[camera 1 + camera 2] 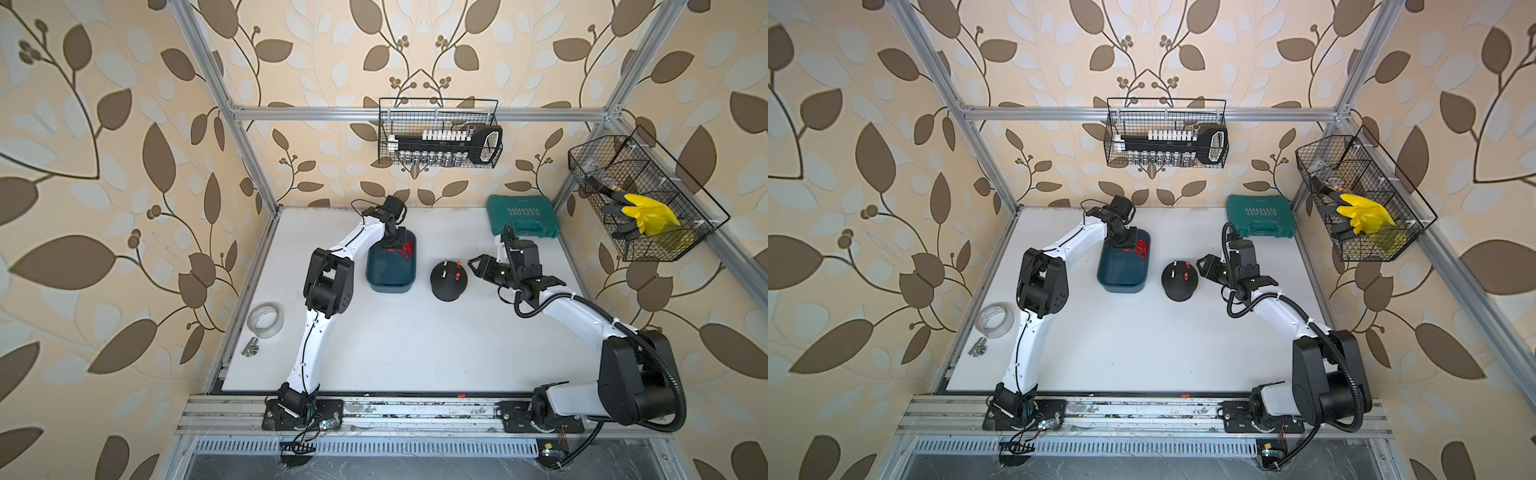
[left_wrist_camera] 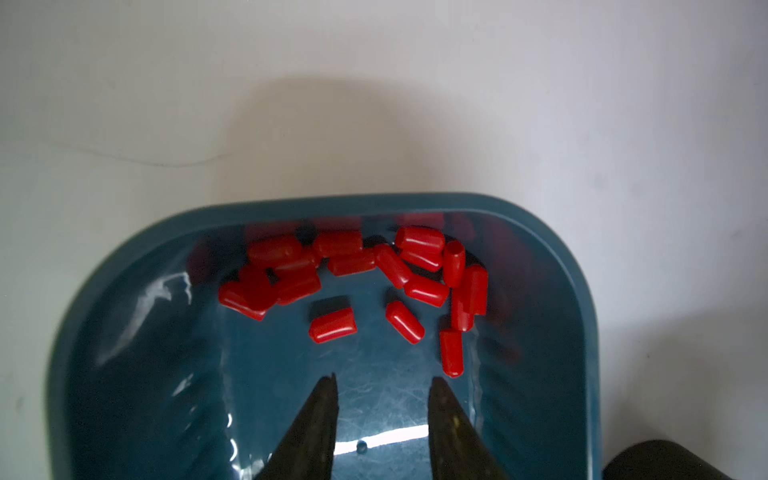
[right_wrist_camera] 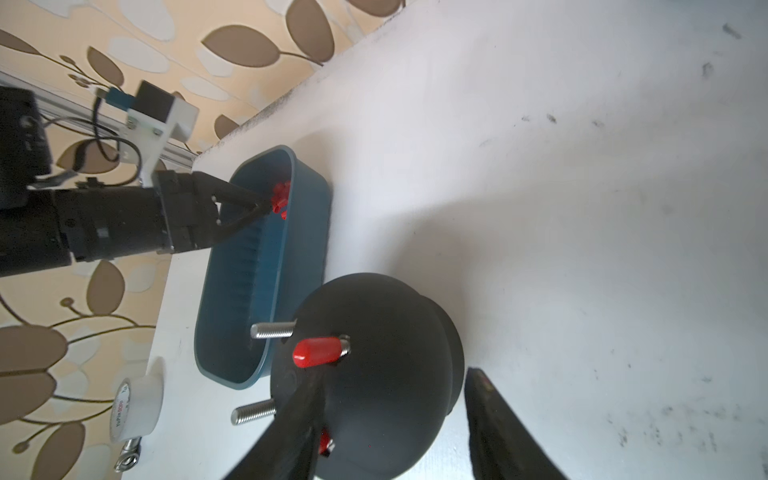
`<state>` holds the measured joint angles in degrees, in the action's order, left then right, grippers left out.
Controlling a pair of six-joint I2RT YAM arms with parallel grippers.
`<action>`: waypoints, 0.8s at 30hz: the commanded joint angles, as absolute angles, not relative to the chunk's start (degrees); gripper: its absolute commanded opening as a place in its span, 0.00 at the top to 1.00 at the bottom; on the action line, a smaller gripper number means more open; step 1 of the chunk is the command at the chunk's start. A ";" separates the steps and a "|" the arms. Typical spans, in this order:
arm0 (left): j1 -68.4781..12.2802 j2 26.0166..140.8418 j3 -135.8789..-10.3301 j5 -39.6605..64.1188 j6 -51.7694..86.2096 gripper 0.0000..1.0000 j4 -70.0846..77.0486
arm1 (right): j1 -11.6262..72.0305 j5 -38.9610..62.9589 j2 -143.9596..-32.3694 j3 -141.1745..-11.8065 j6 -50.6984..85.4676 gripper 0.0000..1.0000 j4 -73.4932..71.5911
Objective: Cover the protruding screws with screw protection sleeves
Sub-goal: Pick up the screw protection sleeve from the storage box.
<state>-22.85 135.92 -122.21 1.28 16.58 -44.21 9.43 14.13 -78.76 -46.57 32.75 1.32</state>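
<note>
A black dome base point(image 1: 450, 279) point(image 3: 374, 374) stands mid-table. Two of its protruding screws point(image 3: 272, 331) are bare silver. One wears a red sleeve point(image 3: 318, 353), and another red-capped one point(image 3: 325, 442) is partly hidden by a finger. Several loose screw protection sleeves point(image 2: 353, 266) point(image 1: 406, 249) lie at the far end of a teal tray point(image 2: 415, 203) point(image 1: 390, 270). My left gripper point(image 2: 384, 380) point(image 1: 400, 243) hangs inside the tray just short of the sleeves, open, with nothing between its fingers. Just right of the dome, my right gripper point(image 3: 395, 374) point(image 1: 476, 266) is open and empty.
A tape roll point(image 1: 265, 318) and a silver pipe fitting point(image 1: 250, 348) lie at the table's left edge. A green tool case point(image 1: 521, 216) sits at the back right. Wire baskets point(image 1: 438, 133) point(image 1: 640, 199) hang on the walls. One stray red sleeve point(image 1: 460, 395) rests on the front rail.
</note>
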 commanded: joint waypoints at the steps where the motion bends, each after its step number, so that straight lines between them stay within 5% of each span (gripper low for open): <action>1: -23.03 136.92 -125.39 0.87 18.89 0.62 -45.90 | 9.89 11.72 -76.10 -44.72 30.93 0.44 -0.80; 24: -23.64 144.14 -129.73 2.99 20.50 0.76 -44.12 | 9.89 11.41 -72.56 -43.73 30.37 0.44 -0.38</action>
